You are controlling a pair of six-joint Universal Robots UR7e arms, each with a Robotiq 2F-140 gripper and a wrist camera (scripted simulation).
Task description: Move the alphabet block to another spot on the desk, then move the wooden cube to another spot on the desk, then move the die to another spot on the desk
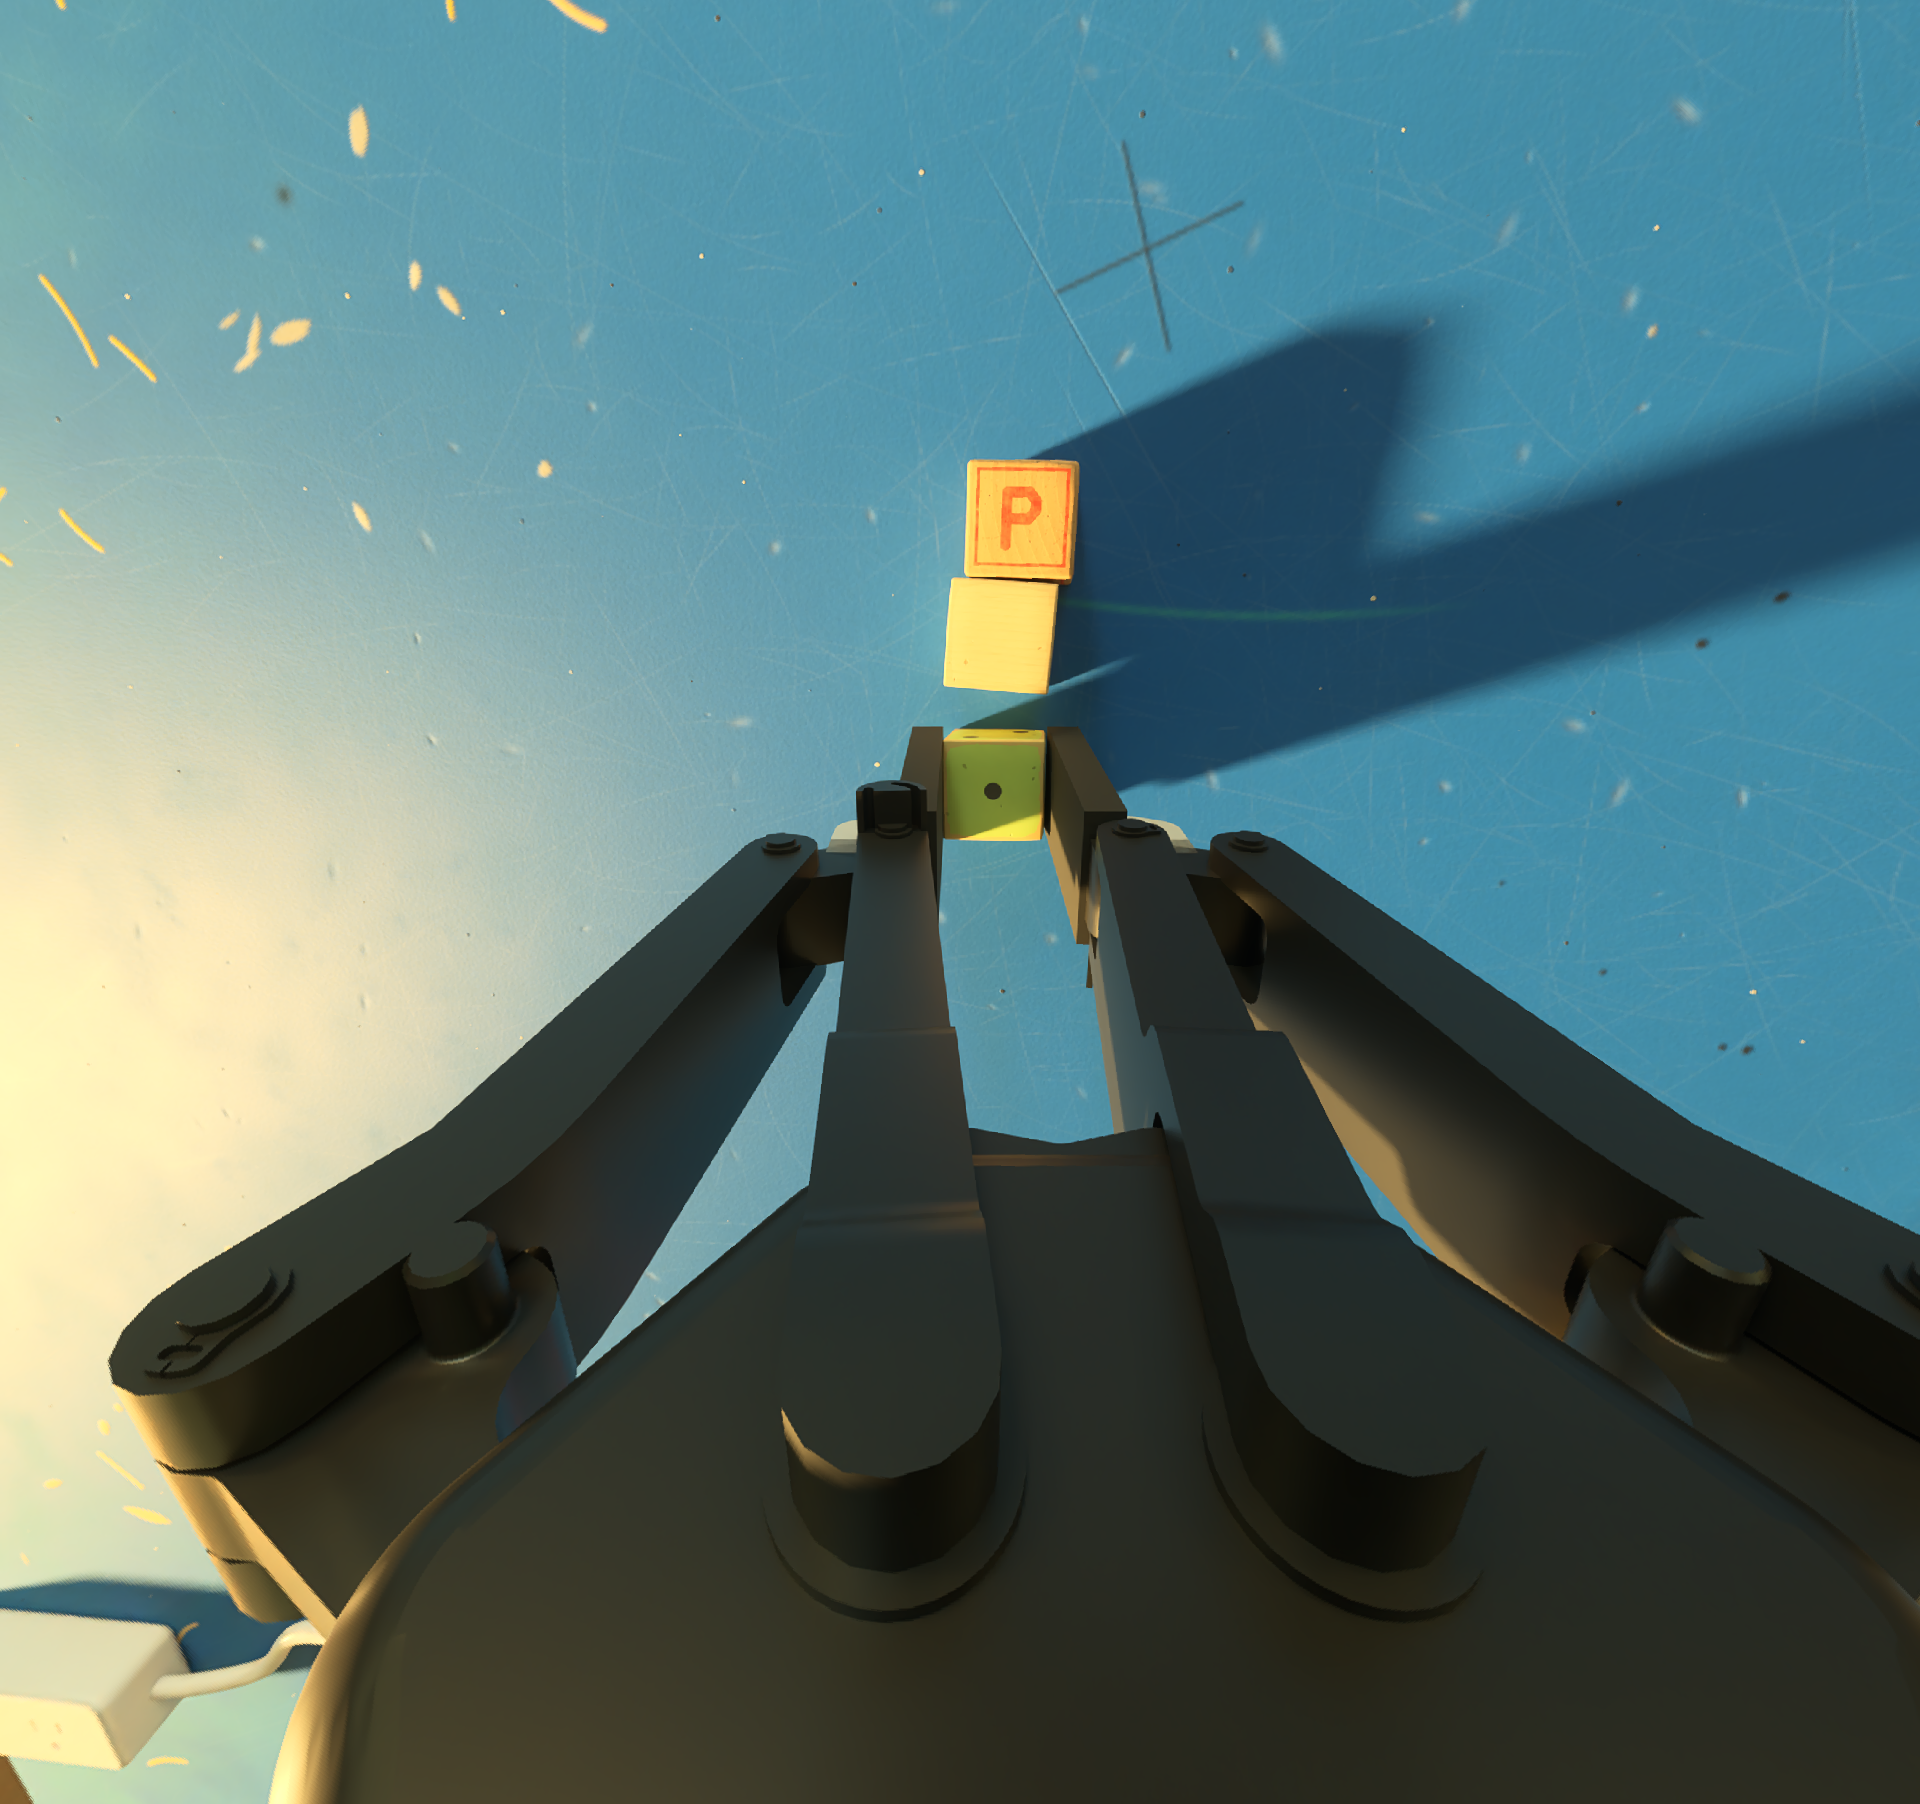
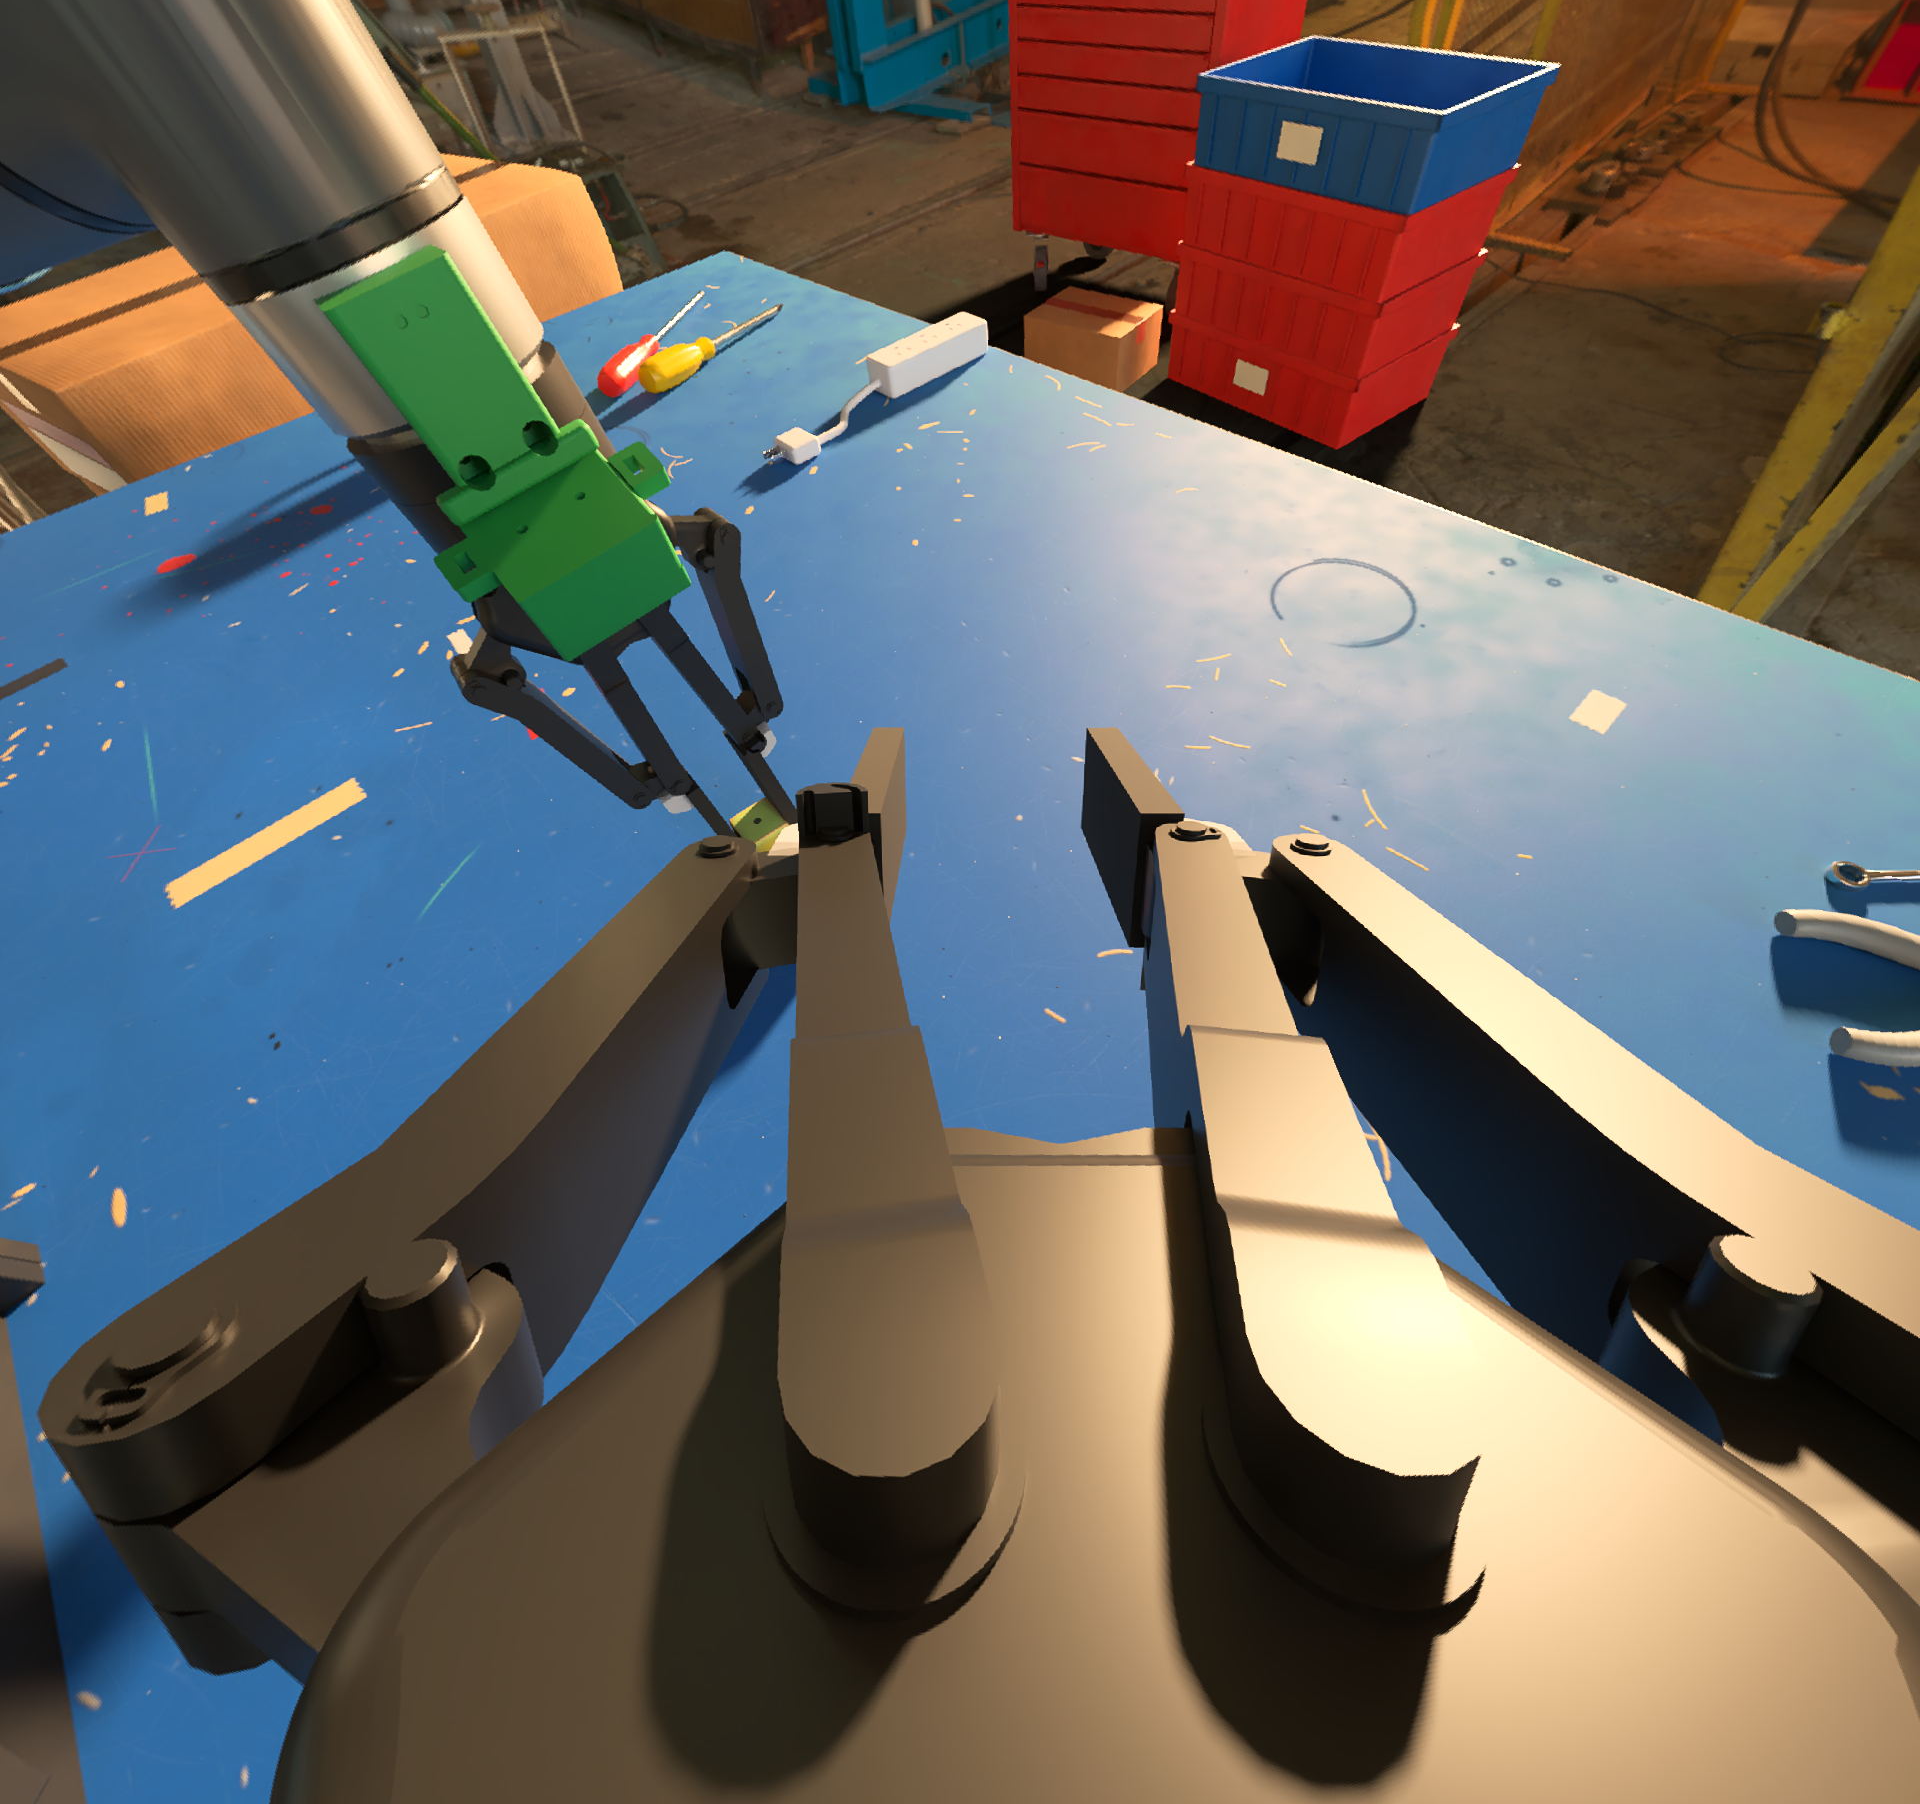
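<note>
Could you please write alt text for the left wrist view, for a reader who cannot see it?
The left gripper is shut on a green die above a scratched blue desk. Just beyond lie a plain wooden cube and an alphabet block, in a row.

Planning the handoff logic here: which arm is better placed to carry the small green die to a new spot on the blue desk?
Left. The left gripper is already shut on the small green die, just short of the plain wooden cube. The right gripper hangs open and empty above the blue desk.
</note>
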